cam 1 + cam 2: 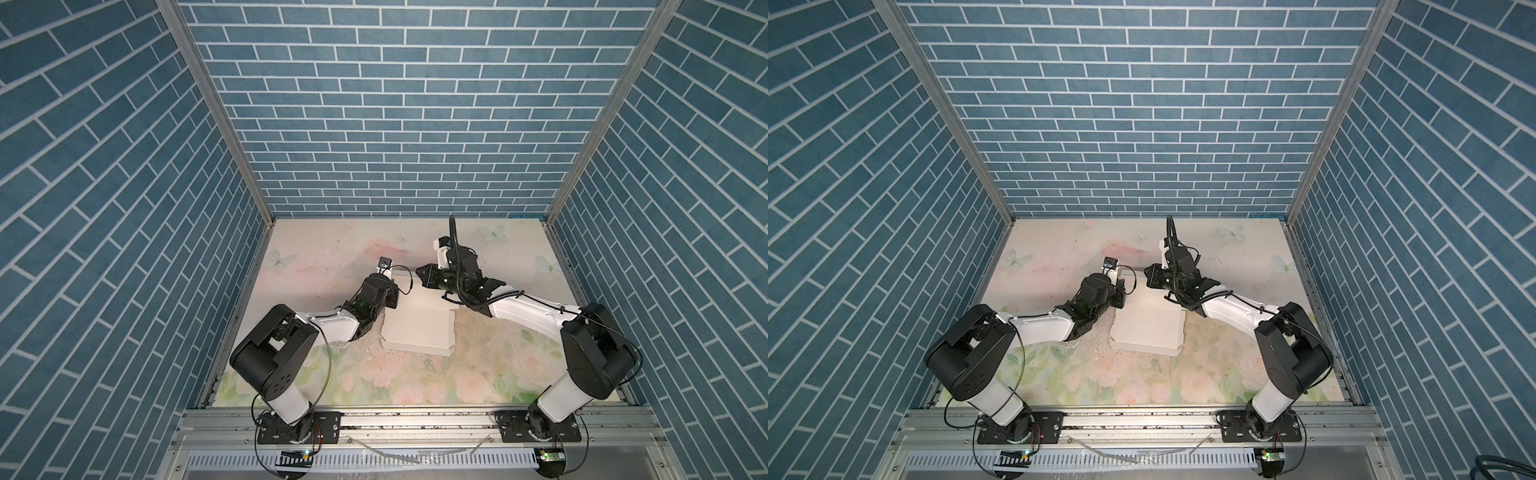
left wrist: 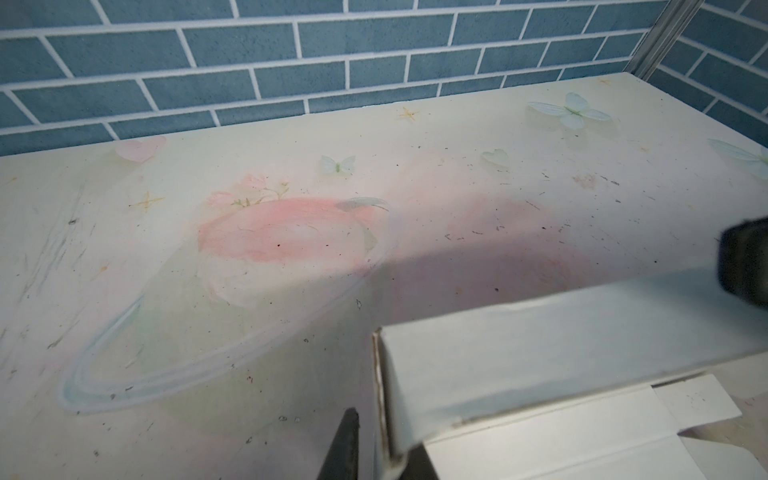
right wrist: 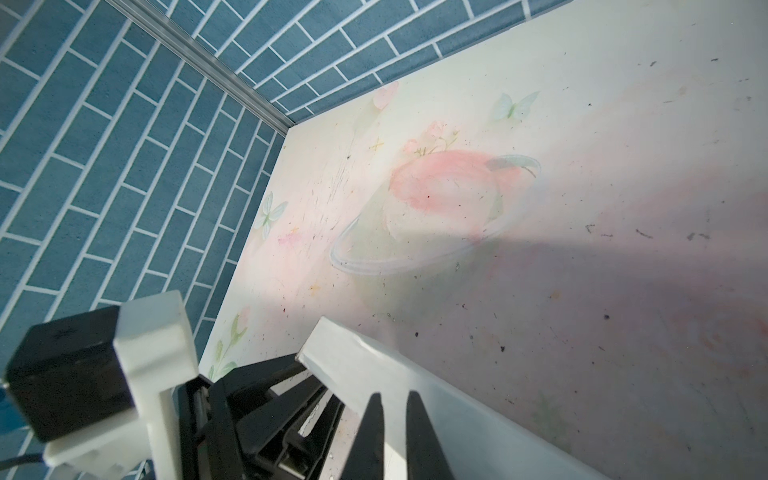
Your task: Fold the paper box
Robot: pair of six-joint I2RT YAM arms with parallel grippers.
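Note:
The white paper box (image 1: 419, 332) (image 1: 1148, 332) lies in the middle of the flowered table, with its far flap (image 2: 540, 353) (image 3: 353, 365) raised off the base. My left gripper (image 1: 394, 296) (image 1: 1121, 296) (image 2: 384, 440) is at the flap's left end. Its jaws stand on either side of the flap's end edge and are still slightly open around it. My right gripper (image 1: 420, 277) (image 1: 1147, 274) (image 3: 395, 397) reaches in from the right at the same flap. Its two fingers are almost together, both lying against the flap's face, with nothing between them.
Blue brick walls (image 1: 395, 124) close the table on three sides. The far half of the flowered mat (image 1: 332, 257) is bare behind the box. A metal rail (image 1: 415, 419) runs along the front edge, and both arm bases sit on it.

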